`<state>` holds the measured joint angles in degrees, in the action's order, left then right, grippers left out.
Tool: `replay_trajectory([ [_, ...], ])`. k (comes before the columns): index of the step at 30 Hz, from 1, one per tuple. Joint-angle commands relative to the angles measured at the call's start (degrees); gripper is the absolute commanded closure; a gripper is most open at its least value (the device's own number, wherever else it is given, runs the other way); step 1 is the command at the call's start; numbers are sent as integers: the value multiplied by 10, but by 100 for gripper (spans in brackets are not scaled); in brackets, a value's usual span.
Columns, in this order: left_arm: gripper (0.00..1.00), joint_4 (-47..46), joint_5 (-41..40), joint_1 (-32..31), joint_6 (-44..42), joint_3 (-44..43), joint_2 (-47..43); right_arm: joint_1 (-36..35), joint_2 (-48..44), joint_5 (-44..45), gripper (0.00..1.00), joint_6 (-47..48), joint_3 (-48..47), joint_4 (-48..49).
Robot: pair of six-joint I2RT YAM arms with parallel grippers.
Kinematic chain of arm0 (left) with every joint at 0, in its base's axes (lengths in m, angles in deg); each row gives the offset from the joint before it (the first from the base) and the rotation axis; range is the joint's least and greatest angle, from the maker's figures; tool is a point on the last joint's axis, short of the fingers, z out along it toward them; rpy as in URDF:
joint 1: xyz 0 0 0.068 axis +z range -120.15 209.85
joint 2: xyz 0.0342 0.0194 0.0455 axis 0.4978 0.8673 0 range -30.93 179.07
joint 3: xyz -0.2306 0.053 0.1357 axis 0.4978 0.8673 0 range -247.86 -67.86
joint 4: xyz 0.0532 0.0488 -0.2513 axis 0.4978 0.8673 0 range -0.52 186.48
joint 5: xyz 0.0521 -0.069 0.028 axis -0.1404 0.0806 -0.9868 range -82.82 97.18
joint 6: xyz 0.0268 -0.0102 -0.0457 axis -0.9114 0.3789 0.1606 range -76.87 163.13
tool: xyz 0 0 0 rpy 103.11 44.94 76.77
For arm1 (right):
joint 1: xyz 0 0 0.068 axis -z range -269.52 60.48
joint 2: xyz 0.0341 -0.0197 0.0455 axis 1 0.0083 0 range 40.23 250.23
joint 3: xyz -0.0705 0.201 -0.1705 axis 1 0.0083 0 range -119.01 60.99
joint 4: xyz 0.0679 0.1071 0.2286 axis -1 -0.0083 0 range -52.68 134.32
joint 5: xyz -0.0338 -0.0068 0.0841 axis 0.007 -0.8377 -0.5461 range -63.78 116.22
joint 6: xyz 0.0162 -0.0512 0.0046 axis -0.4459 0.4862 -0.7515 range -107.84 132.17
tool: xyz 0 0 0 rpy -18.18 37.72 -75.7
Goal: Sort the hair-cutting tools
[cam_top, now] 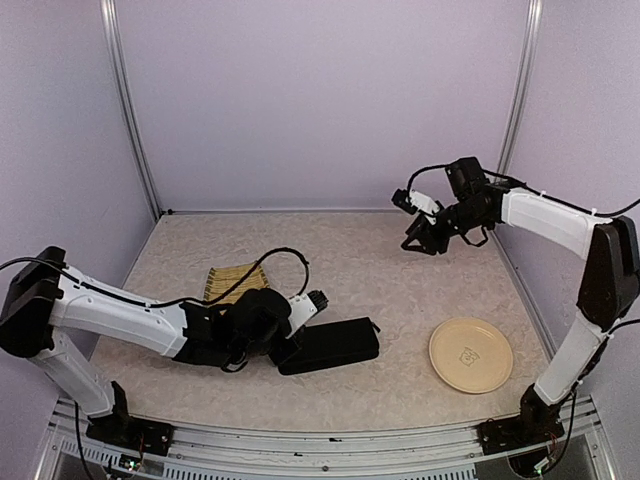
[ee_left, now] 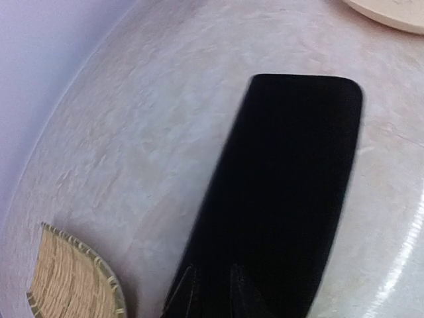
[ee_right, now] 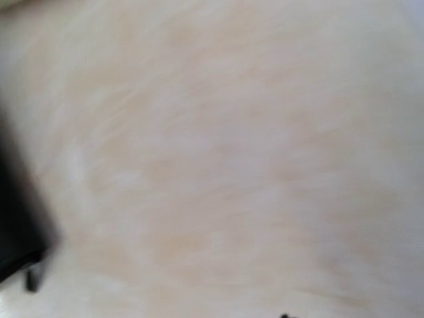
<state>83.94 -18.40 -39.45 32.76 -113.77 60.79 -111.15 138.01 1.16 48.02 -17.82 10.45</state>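
Observation:
No hair-cutting tools show in any view. My left gripper [cam_top: 292, 345] hovers low over the table at the left end of the black zip case [cam_top: 335, 345]. In the left wrist view its dark fingertips [ee_left: 187, 291] stand close together over the case [ee_left: 291, 185], black against black, so whether they hold anything is unclear. My right gripper [cam_top: 420, 240] hangs in the air at the back right with its jaws apart and nothing between them. The right wrist view is blurred, showing mostly bare table and a dark corner of the case [ee_right: 16, 225] at the left.
A woven bamboo tray [cam_top: 235, 280] lies behind the left arm, its rim [ee_left: 99, 271] at the lower left of the left wrist view. A round cream plate [cam_top: 470, 355] sits at the front right. Walls enclose the table on three sides.

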Motion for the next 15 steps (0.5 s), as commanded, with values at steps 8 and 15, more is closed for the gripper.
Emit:
replay_trajectory([
  [8, 44, 36, -64, 209, 154, -17, -189, 150, -179, 86, 27, -160, 67, 194],
  [15, 1, 71, -55, 314, 176, -75, -226, 206, -219, 6, 0, -242, 102, 241],
])
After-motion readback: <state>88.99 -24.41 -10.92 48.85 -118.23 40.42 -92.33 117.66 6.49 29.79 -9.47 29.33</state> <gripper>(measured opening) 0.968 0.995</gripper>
